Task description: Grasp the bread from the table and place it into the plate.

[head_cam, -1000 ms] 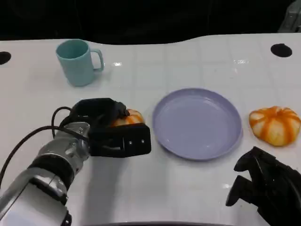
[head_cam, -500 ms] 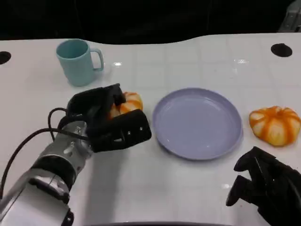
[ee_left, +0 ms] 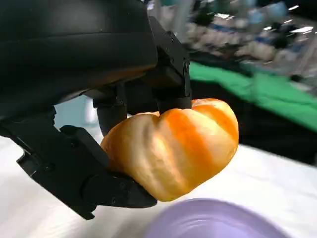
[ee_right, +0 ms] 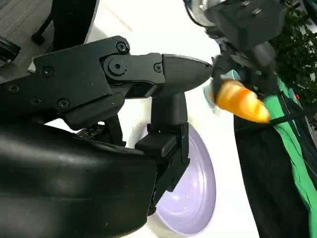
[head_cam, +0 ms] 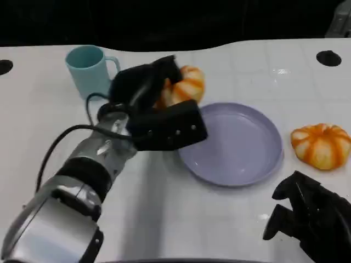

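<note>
Nearest me, at the table's point(head_cam: 164, 219) front edge, my right hand point(head_cam: 307, 216) rests low with its fingers curled in and nothing held. Beyond it lies the plate point(head_cam: 241, 159), lilac and bare, and off to its right sits a second bun point(head_cam: 321, 145) on the table. Over the plate's left rim my left hand point(head_cam: 156, 109) grips the bread point(head_cam: 184, 85), lifted off the table; from the wrist I see my fingers point(ee_left: 168, 74) pressed on top of the bread and my thumb under it. Farthest back on the left stands a teal mug point(head_cam: 88, 68).
</note>
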`<move>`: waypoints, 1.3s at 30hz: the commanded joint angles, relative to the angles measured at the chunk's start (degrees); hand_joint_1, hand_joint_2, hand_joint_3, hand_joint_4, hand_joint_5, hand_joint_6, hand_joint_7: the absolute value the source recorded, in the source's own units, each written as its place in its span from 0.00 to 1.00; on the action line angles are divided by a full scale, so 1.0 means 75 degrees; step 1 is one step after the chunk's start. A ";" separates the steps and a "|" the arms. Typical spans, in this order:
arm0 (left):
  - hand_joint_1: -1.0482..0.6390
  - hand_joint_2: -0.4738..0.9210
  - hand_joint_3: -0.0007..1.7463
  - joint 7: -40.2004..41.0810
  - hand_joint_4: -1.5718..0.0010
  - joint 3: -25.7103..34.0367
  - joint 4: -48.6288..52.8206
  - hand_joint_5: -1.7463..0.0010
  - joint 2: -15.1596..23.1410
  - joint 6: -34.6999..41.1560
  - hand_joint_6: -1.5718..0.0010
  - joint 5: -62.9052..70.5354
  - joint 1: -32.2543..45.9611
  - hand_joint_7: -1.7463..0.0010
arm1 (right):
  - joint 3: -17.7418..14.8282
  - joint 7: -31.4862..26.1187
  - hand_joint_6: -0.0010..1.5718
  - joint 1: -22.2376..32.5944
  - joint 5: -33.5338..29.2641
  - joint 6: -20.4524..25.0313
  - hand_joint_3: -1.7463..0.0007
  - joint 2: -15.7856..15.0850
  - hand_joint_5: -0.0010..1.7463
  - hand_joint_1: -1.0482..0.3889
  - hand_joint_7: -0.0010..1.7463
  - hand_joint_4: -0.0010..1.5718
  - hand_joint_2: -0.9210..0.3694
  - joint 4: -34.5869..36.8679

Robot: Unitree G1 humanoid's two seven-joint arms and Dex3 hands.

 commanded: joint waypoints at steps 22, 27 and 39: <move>0.49 0.93 0.25 -0.1558 0.49 -0.0774 0.0420 0.00 -0.1453 0.1318 0.46 0.0319 -0.1058 0.75 | 0.0180 0.0004 0.32 0.0142 -0.0047 -0.0168 0.75 -0.0028 1.00 0.42 0.91 0.41 0.00 -0.0169; 0.48 1.00 0.21 -0.1879 0.52 -0.0774 0.0513 0.10 -0.1615 0.1710 0.41 0.0299 -0.1101 0.84 | 0.0267 -0.0074 0.32 0.0189 -0.0125 -0.0164 0.75 -0.0026 1.00 0.43 0.91 0.40 0.00 -0.0259; 0.49 1.00 0.06 -0.1770 0.54 -0.1127 0.0642 0.00 -0.1685 0.1958 0.40 0.0624 -0.0982 0.87 | 0.0318 0.0003 0.32 0.0244 -0.0166 -0.0271 0.74 -0.0040 1.00 0.43 0.91 0.41 0.00 -0.0260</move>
